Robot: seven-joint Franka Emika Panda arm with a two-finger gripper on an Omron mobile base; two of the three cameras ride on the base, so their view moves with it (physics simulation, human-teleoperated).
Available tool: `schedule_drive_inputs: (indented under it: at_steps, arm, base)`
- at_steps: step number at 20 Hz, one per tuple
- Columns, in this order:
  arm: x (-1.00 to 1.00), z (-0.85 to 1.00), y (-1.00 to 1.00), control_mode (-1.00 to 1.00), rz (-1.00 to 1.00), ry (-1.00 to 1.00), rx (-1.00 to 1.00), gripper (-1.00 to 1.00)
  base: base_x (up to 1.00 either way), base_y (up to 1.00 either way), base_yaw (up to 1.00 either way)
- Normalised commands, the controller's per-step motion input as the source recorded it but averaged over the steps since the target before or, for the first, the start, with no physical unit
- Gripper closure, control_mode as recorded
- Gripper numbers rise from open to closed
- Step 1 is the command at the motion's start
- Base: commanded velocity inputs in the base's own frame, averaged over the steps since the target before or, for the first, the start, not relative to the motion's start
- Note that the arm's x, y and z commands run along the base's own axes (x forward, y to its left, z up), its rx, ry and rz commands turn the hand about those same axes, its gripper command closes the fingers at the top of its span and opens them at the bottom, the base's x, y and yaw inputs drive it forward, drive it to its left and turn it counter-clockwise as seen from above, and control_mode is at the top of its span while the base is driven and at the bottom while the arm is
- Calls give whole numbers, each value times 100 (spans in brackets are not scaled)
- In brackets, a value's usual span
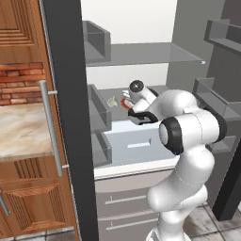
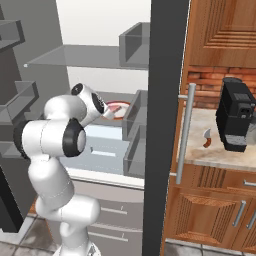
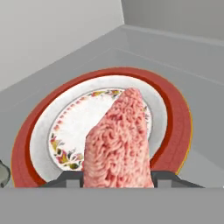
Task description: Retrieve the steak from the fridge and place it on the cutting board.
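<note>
Fridge [image 1: 141, 54]: doors swung wide, grey shelves and white back wall showing; door bins crowd both sides of the arm.
Plate [image 3: 173, 109]: red-rimmed, on the middle shelf, just under the meat.
Steak [image 3: 118, 140]: tilted up off the plate, pinched at its near end.
Gripper [image 3: 117, 177]: fingers wide apart, clamped on the steak's edge.
Risk: I'd say the thin hold may slip, or the slab may catch a bin on the way out.

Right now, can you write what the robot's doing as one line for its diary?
stage: lifting | gripper: shut on steak | steak: tilted up over red-rimmed plate | place: fridge shelf, doors open
</note>
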Motion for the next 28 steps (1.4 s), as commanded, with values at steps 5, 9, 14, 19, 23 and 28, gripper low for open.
schedule_drive_inputs:
  at_steps: [5, 9, 14, 19, 23, 28]
  arm:
    - [-48, 32, -28, -100, 7, 0, 0, 100]
    - [-50, 46, -16, -100, 5, 0, 0, 100]
    - [-71, 43, -21, -100, 7, 0, 0, 100]
    - [-82, 52, -17, -100, 5, 0, 0, 100]
    - [-96, 28, -2, -100, 7, 0, 0, 100]
    - [-89, 22, 4, -100, 10, 0, 0, 100]
  base:
    - [0, 0, 0]
    - [0, 0, 0]
    - [0, 0, 0]
    - [0, 0, 0]
    - [0, 0, 0]
    - [0, 0, 0]
